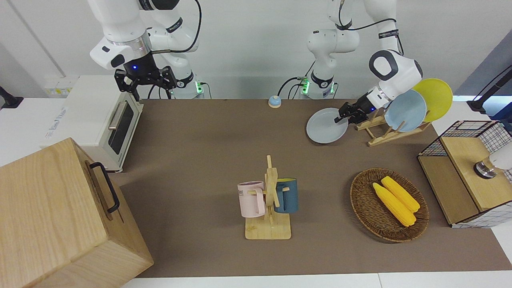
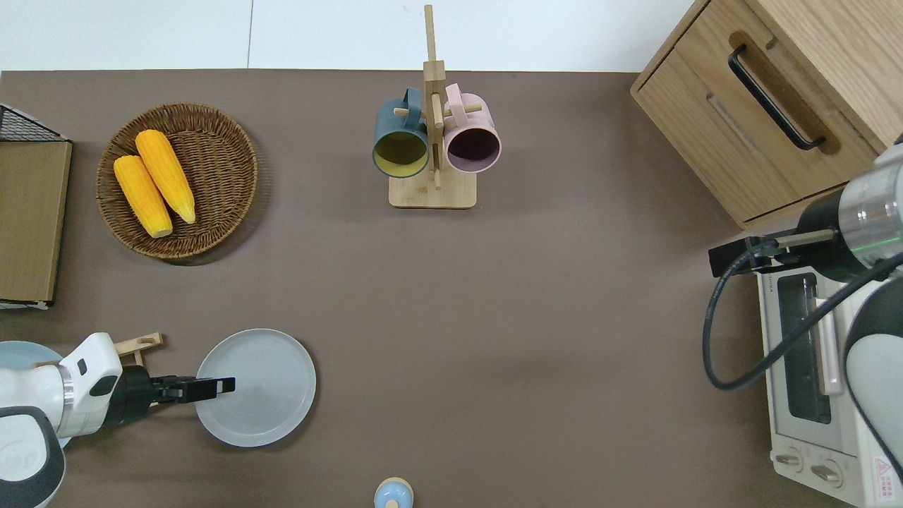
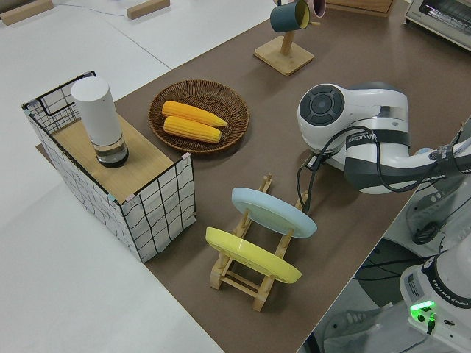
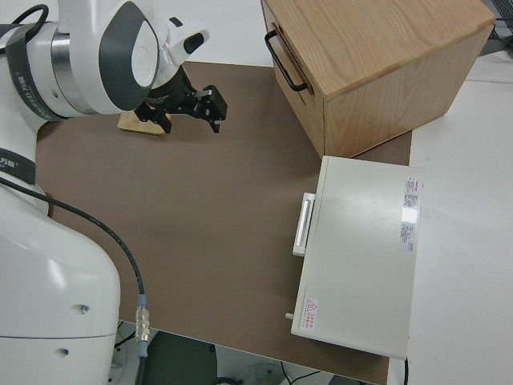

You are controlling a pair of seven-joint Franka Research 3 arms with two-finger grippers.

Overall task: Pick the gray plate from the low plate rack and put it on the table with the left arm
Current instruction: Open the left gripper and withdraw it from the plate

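Reading across the overhead view, we find our left gripper (image 2: 211, 386) over the rim of the gray plate (image 2: 264, 388), which lies flat on the table (image 2: 494, 296) just beside the low plate rack (image 1: 382, 134); the jaws are opening to let go of that rim. The light blue plate (image 1: 406, 110) and yellow plate (image 1: 436, 98) lean in the rack close by. If we pull back while gripping, the plate could drag or tip up, and a wide retreat might knock the racked plates. Our right arm is parked.
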